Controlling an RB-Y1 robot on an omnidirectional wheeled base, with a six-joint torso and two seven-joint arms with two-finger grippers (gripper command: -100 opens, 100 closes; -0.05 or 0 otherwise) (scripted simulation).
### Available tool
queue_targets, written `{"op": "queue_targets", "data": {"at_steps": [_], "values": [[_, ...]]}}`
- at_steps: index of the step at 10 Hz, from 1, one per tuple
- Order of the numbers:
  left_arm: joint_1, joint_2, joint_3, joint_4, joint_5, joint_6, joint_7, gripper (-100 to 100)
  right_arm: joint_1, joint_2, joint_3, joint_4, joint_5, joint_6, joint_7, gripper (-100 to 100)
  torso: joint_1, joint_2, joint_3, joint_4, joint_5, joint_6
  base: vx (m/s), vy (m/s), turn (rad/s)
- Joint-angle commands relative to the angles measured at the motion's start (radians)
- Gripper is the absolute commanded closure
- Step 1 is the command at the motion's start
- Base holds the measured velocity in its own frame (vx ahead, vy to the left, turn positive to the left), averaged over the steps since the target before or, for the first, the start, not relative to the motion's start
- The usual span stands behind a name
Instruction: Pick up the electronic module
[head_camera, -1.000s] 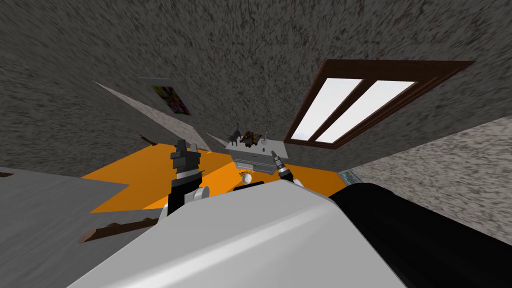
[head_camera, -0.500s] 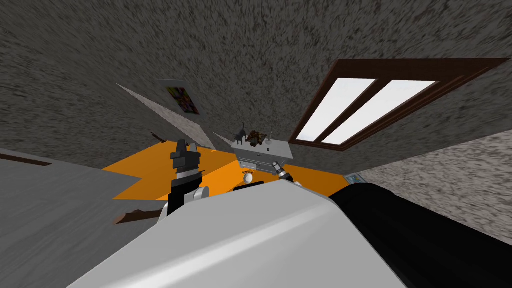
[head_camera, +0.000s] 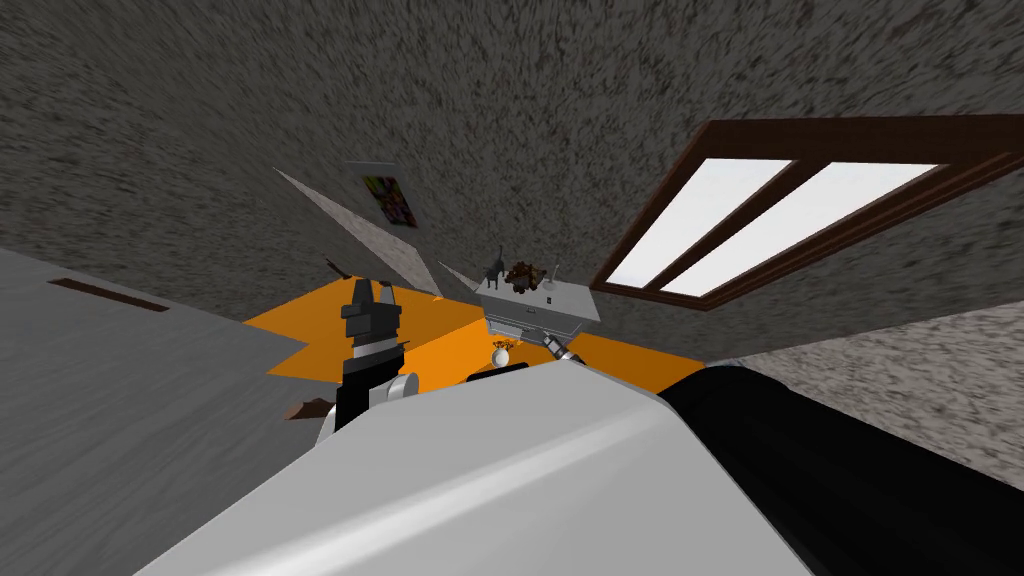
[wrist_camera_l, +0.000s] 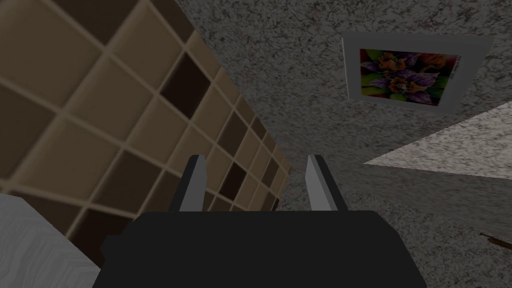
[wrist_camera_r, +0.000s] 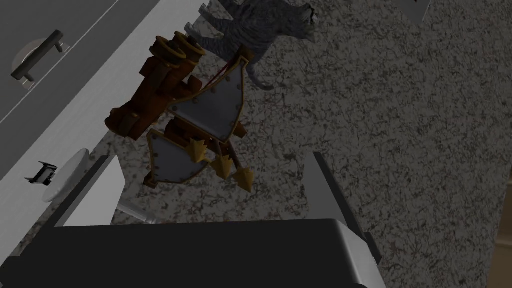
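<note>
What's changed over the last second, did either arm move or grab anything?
My own view swung, so the dresser and window slid right in the head view. The right gripper sank from the dresser's front to just below it, open, holding nothing. The left gripper stayed raised and open; the small dark module stayed on the dresser.

You'll find the electronic module (wrist_camera_r: 40, 172) on the white top of the dresser (wrist_camera_r: 75, 107), set back from that top's front edge. It is a small black boxy piece with a paler face showing, and it sits slightly askew to the dresser's edge. Nothing grips or touches it.
</note>
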Motion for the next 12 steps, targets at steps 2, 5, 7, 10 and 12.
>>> {"op": "queue_targets", "data": {"at_steps": [2,5,7,10,12], "values": [[0.0,0.0,0.0,0.0,0.0,0.0,0.0,0,-0.002,-0.061,0.034,0.069,0.033,-0.016,0.003,-100,0.0,0.001,0.0,0.0,0.0,0.0,0.029,0.106,0.117],[0.0,0.0,0.0,0.0,0.0,0.0,0.0,0,-0.008,-0.127,0.085,0.193,0.077,-0.034,0.015,-100,0.002,-0.001,-0.001,0.0,0.0,0.0,0.046,0.127,0.175],[0.0,0.0,0.0,0.0,0.0,0.0,0.0,0,-0.012,-0.176,0.113,0.26,0.097,-0.043,0.023,-100,0.001,-0.002,-0.001,0.0,0.0,0.001,0.05,0.09,0.108],[0.0,0.0,0.0,0.0,0.0,0.0,0.0,0,-0.017,-0.223,0.142,0.338,0.117,-0.053,0.033,-100,-0.002,-0.001,-0.001,0.0,0.0,0.0,0.048,0.065,0.113],[0.0,0.0,0.0,0.0,0.0,0.0,0.0,0,-0.023,-0.266,0.171,0.396,0.136,-0.062,0.043,-100,-0.002,-0.003,-0.001,0.0,0.0,0.0,0.06,0.057,0.116]]}}
